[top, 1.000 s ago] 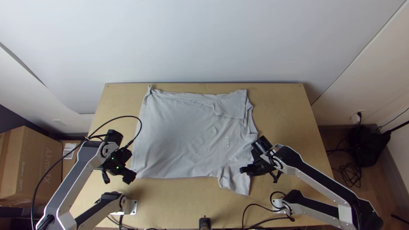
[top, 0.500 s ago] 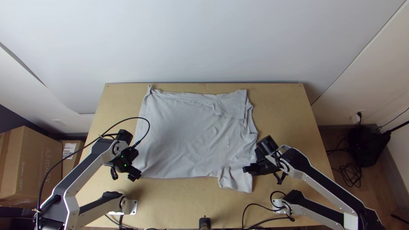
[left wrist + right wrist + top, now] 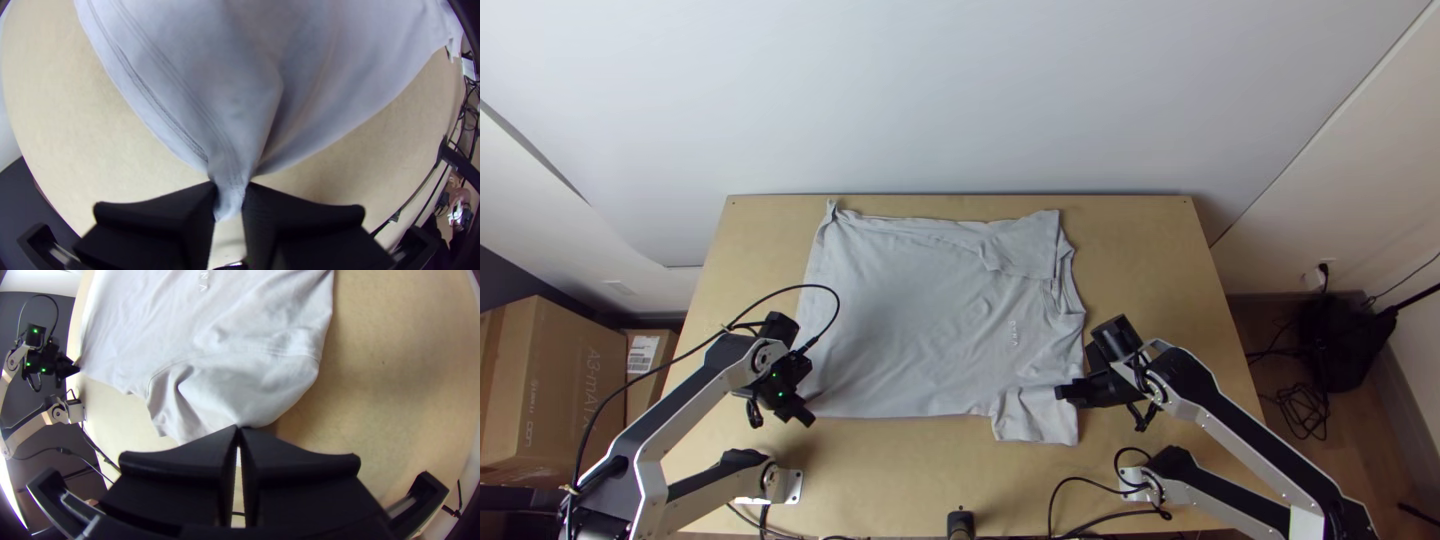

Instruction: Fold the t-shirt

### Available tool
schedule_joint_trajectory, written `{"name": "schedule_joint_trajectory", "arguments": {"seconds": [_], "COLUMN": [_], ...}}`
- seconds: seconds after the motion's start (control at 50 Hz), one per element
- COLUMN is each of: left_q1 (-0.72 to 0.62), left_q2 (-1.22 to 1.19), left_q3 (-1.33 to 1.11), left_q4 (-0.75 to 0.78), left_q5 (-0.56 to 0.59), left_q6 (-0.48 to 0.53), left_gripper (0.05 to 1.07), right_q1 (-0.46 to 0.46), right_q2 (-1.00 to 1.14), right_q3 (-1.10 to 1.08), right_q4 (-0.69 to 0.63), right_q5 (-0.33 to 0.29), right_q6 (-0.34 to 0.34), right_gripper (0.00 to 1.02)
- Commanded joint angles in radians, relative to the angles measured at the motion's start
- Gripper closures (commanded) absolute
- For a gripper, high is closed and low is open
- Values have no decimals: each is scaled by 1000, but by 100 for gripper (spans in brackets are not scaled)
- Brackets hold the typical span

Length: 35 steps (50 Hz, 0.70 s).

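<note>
The light grey t-shirt (image 3: 920, 320) lies mostly spread, collar to the right, its far side and far sleeve folded inward. My left gripper (image 3: 810, 420) is at its near left corner; in the left wrist view that gripper (image 3: 230, 195) is shut on the hem corner of the t-shirt (image 3: 235, 100), which gathers into creases. At the near sleeve on the right is my right gripper (image 3: 1060, 393). In the right wrist view the right gripper (image 3: 238, 432) is shut on the sleeve's edge, and the t-shirt (image 3: 240, 385) bulges and wrinkles before it.
Bare wooden table (image 3: 1150, 260) surrounds the shirt. The arms' bases and black cables stand at the near edge, with a small black device (image 3: 961, 522) between them. Cardboard boxes (image 3: 555, 380) are beyond the left edge.
My left gripper has moved right along the shirt's near edge. The right gripper has shifted slightly right, and the near sleeve's lower edge has moved right and up the picture with it.
</note>
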Motion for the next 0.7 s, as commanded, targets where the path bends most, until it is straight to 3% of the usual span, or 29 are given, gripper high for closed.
{"name": "schedule_joint_trajectory", "arguments": {"seconds": [0.0, 0.28, 0.44, 0.52, 0.68], "left_q1": [15, 166, 159, 155, 144], "left_q2": [-12, -30, -30, -24, -30], "left_q3": [-24, 141, 252, 322, 476], "left_q4": [17, -38, -27, -6, 26], "left_q5": [-6, 75, 140, 183, 232], "left_q6": [47, 72, -115, -237, -369], "left_gripper": [104, 104, 104, 104, 104], "right_q1": [-15, -190, -249, -243, -251], "right_q2": [-14, -5, -47, -119, -116], "right_q3": [28, 46, 54, 51, 140], "right_q4": [-17, 3, 49, 168, 297], "right_q5": [12, 42, 116, 167, 184], "right_q6": [13, -24, -73, -76, -84], "right_gripper": [99, 99, 99, 99, 99]}}
